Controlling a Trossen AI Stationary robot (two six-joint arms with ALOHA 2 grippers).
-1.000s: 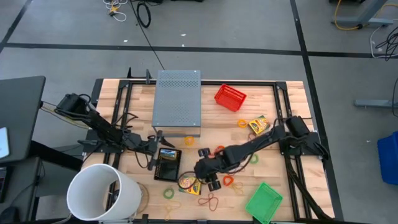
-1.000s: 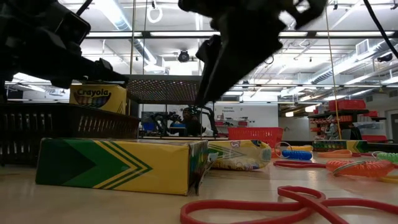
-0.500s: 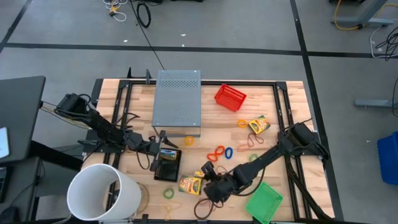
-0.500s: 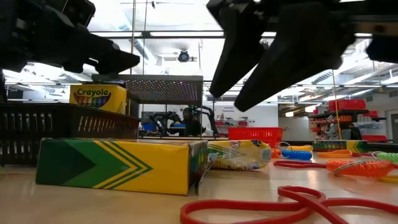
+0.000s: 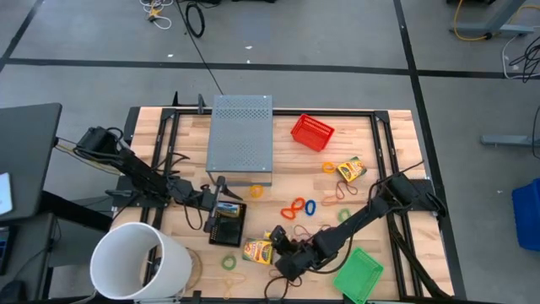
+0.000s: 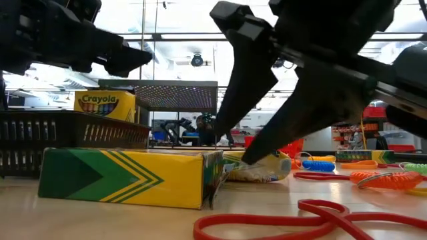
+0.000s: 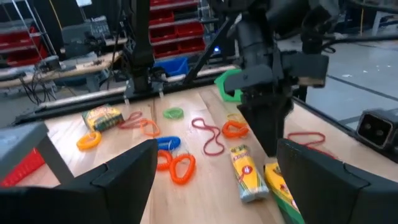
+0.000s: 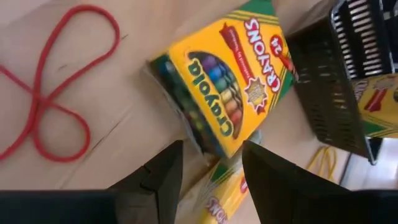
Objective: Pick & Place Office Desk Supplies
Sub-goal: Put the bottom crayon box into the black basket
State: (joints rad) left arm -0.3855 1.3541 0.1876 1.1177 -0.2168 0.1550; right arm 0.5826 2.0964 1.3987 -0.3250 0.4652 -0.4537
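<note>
A yellow-and-green crayon box (image 8: 230,87) lies flat on the table near its front edge (image 5: 257,251). My right gripper (image 8: 211,155) stands open just above the box's near end, pointing slantwise down (image 5: 278,255). A second crayon box (image 7: 245,174) lies beside the first. Another one (image 5: 350,170) lies at the right. My left gripper (image 7: 216,149) is open and level by the black basket (image 5: 228,225), which holds a crayon box (image 6: 107,103). Rubber bands (image 5: 297,207) lie scattered; a red one (image 8: 56,81) is by the first box.
A white bucket (image 5: 139,262) stands at the near left corner and a grey perforated box (image 5: 240,139) at the back. There is a red basket (image 5: 312,131) far right of it and a green basket (image 5: 359,274) at the near right.
My right gripper has swung from the table's middle toward the near edge. It has sunk and rolled about its own axis, and now stands low over the crayon box. Its fingers stay open. The box has not moved.
</note>
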